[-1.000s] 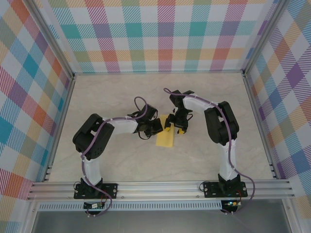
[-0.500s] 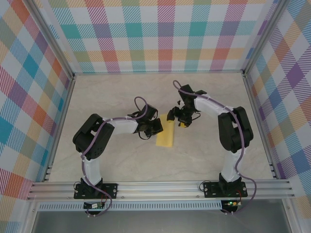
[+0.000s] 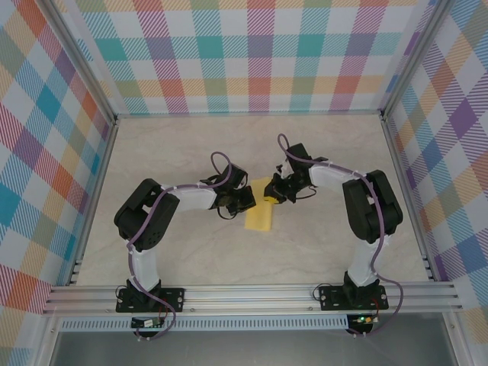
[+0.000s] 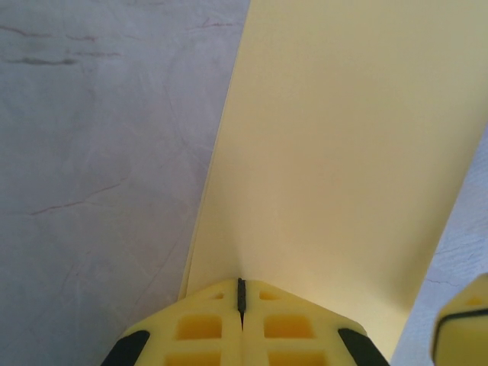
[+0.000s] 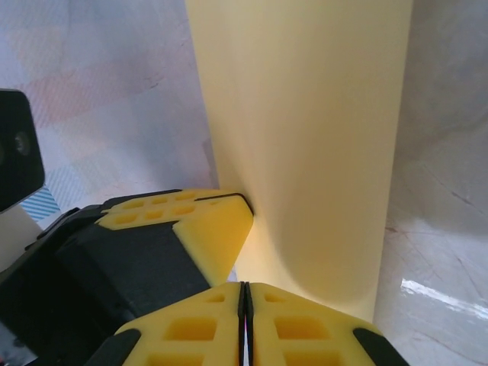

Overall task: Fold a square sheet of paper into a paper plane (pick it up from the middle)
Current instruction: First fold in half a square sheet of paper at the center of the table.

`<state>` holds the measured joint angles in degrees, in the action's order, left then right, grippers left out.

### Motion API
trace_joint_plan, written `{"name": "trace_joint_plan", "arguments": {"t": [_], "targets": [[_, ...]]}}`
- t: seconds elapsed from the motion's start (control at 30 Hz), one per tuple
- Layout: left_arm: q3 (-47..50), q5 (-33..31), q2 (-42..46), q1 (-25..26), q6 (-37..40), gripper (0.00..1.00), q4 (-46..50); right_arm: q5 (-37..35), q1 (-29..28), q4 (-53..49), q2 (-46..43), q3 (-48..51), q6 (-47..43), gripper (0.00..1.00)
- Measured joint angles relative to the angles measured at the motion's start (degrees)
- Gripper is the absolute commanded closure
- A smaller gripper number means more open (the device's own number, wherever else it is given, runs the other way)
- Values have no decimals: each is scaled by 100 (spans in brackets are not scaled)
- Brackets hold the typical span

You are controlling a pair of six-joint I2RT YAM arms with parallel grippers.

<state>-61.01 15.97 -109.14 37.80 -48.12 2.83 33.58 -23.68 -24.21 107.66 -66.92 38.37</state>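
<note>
**Item 1. Table** (image 3: 191, 259). Pale marbled surface inside plaid walls. It served as the work bed, and nothing but the paper lay on it.

**Item 2. Left arm** (image 3: 179, 202) and **right arm** (image 3: 358, 202). Both reached inward, and their wrists met near the table's middle.

**Item 3. The square sheet of paper** (image 3: 258, 219).
- Position: yellow, near the table's centre, between the two wrists. Its near end rested on the table and its far end lay free beyond the grippers.
- Shape: an oblong, longer than wide. The left wrist view (image 4: 343, 152) showed a second layer along its left edge, so it was judged to be folded in half.
- Progress: no pointed nose, no angled corner folds and no wings were present in the right wrist view (image 5: 305, 137) or elsewhere.
- Assessment: early stage. One lengthwise crease was probably made. The nose folds, wing folds and final dart shape were all outstanding.

**Item 4. Left gripper** (image 4: 241, 293). The jaws were closed, the yellow pads meeting in a thin seam. The paper ran out from that seam, and the gripper was at the sheet's long left side.

**Item 5. Right gripper** (image 5: 244, 293). The jaws were slightly open and hovered beside the sheet. It stood just beside a left pad (image 5: 206, 229).
</note>
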Motion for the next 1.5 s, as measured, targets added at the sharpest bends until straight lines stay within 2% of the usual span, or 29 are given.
{"name": "trace_joint_plan", "arguments": {"t": [0.87,1.1,1.27,1.5], "targets": [[0,2,0,7,44,100,-2,120,275,627,162,837,-590,87],[0,2,0,7,92,100,-4,164,275,979,-199,1224,-640,86],[7,2,-2,7,105,100,-17,507,273,1412,-592,1425,-584,87],[13,4,-2,7,105,100,-24,614,269,1882,-485,1696,-496,90]]}}
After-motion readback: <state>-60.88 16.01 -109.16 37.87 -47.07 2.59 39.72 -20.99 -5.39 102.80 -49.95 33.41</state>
